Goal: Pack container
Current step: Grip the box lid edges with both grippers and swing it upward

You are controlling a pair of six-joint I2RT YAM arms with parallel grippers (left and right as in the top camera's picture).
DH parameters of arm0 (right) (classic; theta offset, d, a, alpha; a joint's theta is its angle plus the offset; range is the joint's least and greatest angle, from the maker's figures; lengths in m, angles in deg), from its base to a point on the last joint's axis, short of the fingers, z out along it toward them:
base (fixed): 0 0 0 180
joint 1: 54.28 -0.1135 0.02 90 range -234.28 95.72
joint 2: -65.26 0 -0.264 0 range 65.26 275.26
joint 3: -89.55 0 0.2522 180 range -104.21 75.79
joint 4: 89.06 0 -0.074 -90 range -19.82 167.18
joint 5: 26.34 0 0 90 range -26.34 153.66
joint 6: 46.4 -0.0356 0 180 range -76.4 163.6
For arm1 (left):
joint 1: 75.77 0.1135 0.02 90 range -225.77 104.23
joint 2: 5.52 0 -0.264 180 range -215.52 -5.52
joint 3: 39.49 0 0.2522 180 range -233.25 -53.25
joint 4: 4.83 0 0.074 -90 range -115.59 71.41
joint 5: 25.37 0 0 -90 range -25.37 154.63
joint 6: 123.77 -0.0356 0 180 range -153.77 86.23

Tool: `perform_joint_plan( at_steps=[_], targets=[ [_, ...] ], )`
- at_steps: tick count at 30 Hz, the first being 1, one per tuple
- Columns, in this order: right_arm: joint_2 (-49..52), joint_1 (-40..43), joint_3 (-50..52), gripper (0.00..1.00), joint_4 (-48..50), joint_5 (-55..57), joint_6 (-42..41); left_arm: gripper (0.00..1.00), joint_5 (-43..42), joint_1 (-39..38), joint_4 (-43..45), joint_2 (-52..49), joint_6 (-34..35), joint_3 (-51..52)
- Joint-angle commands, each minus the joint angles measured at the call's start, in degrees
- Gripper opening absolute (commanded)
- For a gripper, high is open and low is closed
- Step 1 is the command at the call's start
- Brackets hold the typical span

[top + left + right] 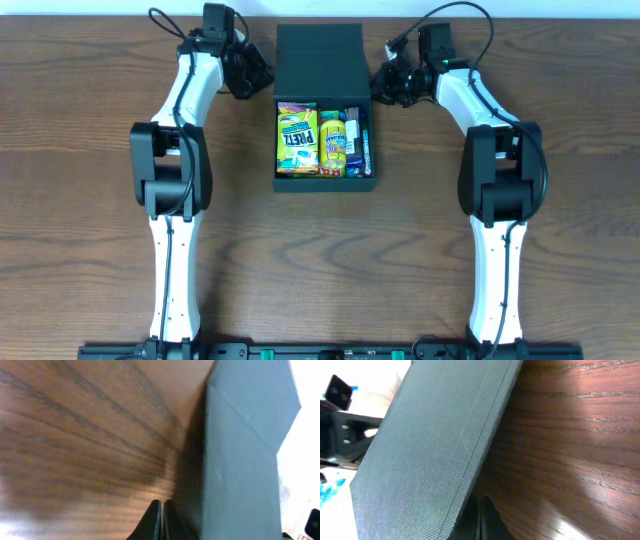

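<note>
Lettering reading "PRETZ" runs across a yellow-and-green snack box (296, 139) lying in the left half of the dark teal container (322, 185). A yellow packet (333, 143) sits beside it in the middle and a dark blue packet (359, 140) lies against the right wall, their print too small to read. The container sits on the wooden table (80, 120) with its lid (318, 62) open at the far side, the left gripper (252, 72) and right gripper (386, 82) flanking that lid, each with fingers (152, 522) (491, 525) pressed together and holding nothing.
</note>
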Motion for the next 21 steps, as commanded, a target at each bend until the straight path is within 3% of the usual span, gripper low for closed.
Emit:
perform_joint_plan(
  at_steps=[1, 8, 13, 21],
  targets=[
    [0.5, -1.22, -0.68, 0.01, 0.7, -4.04, 2.01, 0.05, -2.89, -0.5, 1.05, -2.16, 1.4, -0.98],
    [0.5, -0.83, -0.68, 0.01, 3.1, -14.86, 10.47, 0.05, -10.51, -0.42, 9.75, -2.16, -1.55, -0.98],
    [0.44, 0.37, -0.76, 0.01, 8.22, -23.21, 11.08, 0.05, -16.98, -0.13, 13.99, -2.14, -4.13, -1.49],
    [-3.43, 3.19, -1.09, 0.01, 8.35, -25.57, 12.46, 0.05, -22.8, 1.68, 14.84, -0.07, -8.85, -5.73]
  ],
)
